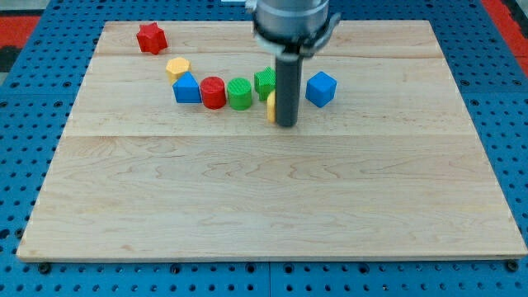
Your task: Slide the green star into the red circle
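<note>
The red circle block (213, 91) stands upper left of the board's middle, in a row of touching blocks. The green star (264, 81) is partly hidden behind my rod, to the right of a green circle block (240, 94) that lies between it and the red circle. My tip (285, 124) rests on the board just right of a yellow block (271, 106), below the green star and left of the blue cube (321, 88).
A blue triangular block (186, 89) touches the red circle's left side, with a yellow hexagon (177, 68) above it. A red star (151, 37) lies near the board's top left corner. The wooden board (264, 198) sits on a blue pegboard.
</note>
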`<state>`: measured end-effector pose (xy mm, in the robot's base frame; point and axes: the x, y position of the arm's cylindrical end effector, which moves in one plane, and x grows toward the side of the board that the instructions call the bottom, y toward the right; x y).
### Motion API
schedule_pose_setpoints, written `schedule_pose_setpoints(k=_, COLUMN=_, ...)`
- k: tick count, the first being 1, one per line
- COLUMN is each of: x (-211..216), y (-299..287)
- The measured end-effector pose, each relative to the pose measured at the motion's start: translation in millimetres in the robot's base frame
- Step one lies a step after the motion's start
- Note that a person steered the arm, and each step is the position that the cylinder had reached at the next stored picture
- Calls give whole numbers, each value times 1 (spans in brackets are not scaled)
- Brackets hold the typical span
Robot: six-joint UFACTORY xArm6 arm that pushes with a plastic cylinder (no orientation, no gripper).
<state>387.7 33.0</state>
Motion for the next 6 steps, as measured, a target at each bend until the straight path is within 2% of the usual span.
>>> schedule_pose_setpoints(k=1, x=-64, y=0)
schedule_pose_setpoints(k=2, x=-35, y=0)
schedule_pose_setpoints(k=3, x=-26, y=-3)
schedule_pose_setpoints(k=5, x=-78, y=1)
schedule_pose_setpoints(k=6, x=-75, y=-49)
